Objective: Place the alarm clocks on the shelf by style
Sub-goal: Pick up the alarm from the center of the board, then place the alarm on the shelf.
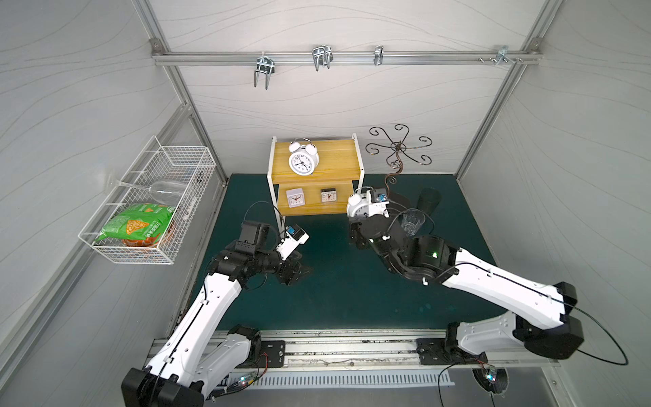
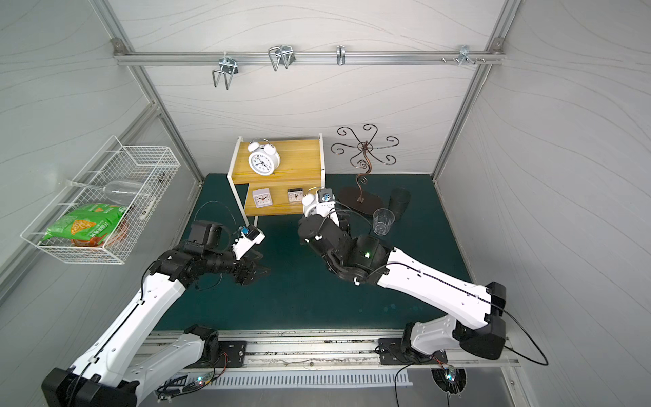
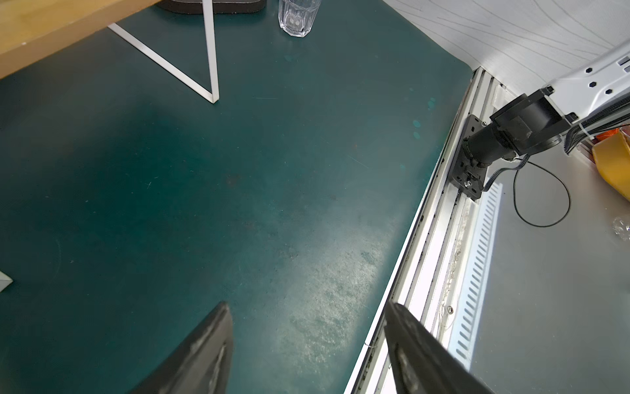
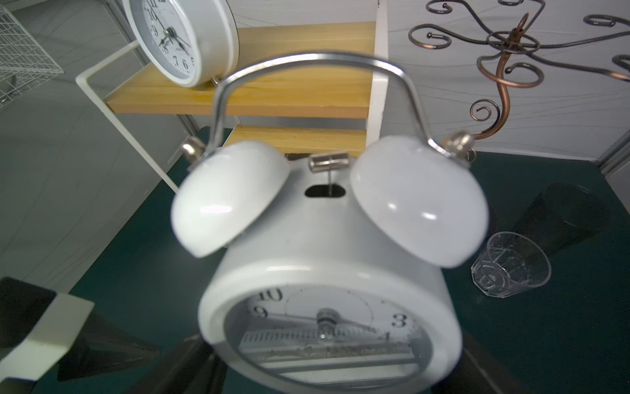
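Two square clocks (image 1: 294, 199) are sitting low on the shelf (image 1: 338, 155), one bell clock (image 1: 302, 160) up top. Our right fingers (image 4: 184, 375) are gripping its twin (image 4: 327, 273) just beside the shelf, so we're likely pairing them. Meanwhile our left fingers (image 3: 204, 351) are hanging spread, empty.

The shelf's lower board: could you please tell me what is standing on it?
On the lower board stand the white square clock and, apart from it, the clear-cased square clock. The board's right end is covered by the held twin-bell clock, so anything there cannot be seen.
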You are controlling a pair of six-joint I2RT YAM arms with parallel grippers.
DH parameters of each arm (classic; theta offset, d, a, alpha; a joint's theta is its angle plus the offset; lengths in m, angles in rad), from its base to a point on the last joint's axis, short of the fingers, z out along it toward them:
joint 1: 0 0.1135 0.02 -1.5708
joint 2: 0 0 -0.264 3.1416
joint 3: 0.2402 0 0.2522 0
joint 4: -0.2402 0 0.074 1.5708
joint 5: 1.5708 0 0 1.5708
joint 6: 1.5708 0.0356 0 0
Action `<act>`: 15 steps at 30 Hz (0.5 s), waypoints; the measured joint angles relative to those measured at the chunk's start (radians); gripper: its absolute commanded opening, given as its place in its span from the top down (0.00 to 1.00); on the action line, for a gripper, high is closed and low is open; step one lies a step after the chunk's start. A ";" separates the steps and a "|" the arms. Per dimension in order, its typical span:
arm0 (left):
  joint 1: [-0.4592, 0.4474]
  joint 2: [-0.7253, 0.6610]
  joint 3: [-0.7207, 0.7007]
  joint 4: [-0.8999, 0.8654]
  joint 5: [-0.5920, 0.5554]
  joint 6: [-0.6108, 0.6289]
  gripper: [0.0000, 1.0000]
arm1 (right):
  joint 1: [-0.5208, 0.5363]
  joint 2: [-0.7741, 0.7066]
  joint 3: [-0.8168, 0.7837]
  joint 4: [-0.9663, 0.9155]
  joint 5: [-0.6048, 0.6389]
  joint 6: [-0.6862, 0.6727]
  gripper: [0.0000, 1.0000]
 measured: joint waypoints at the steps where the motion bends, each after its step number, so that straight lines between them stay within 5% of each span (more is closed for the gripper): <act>1: 0.000 0.000 0.000 0.000 0.000 0.000 0.27 | -0.006 0.017 0.031 -0.010 -0.003 -0.010 0.40; 15: 0.000 -0.001 0.000 0.000 0.000 0.000 0.27 | -0.131 0.233 0.358 0.001 -0.111 -0.191 0.43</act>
